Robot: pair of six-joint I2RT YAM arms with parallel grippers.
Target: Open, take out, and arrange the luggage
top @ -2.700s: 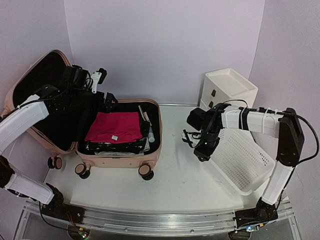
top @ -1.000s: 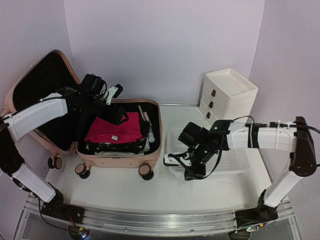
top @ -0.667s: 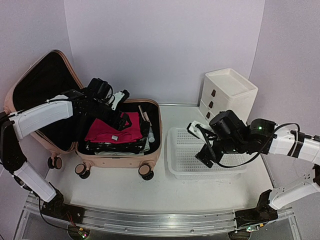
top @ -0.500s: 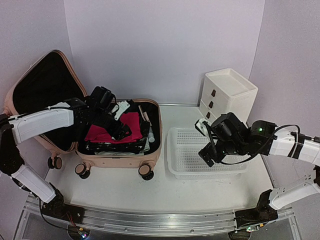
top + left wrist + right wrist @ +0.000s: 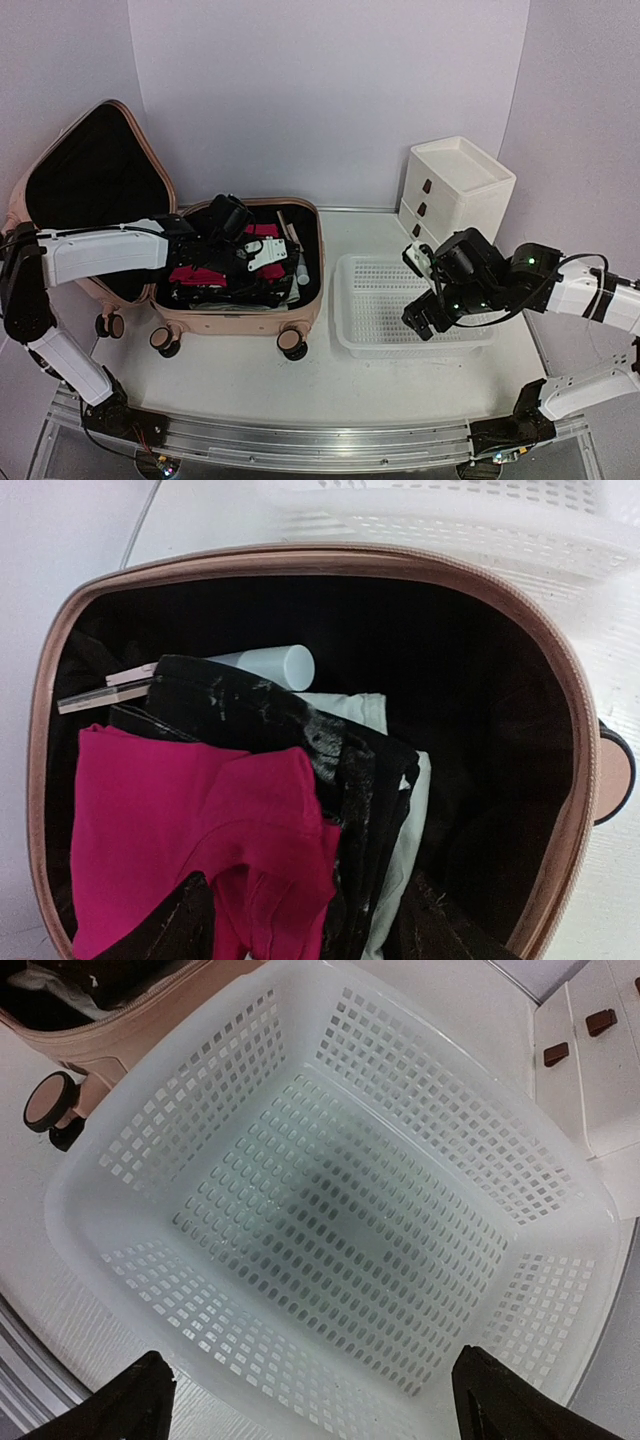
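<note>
No legible text, label, brand, number or sign was noted in any view: none on the luggage (image 5: 230, 320), the basket (image 5: 342, 310) or the drawer unit (image 5: 480, 205).

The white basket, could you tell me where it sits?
Top view: the basket sits right of centre, between the luggage and the drawer unit, under the right hand.

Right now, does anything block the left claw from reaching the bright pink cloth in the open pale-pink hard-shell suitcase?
Nothing visible does. The left gripper hangs right over the magenta cloth garment, which lies on top of the black clothes inside the open pale-pink hard-shell suitcase.
</note>
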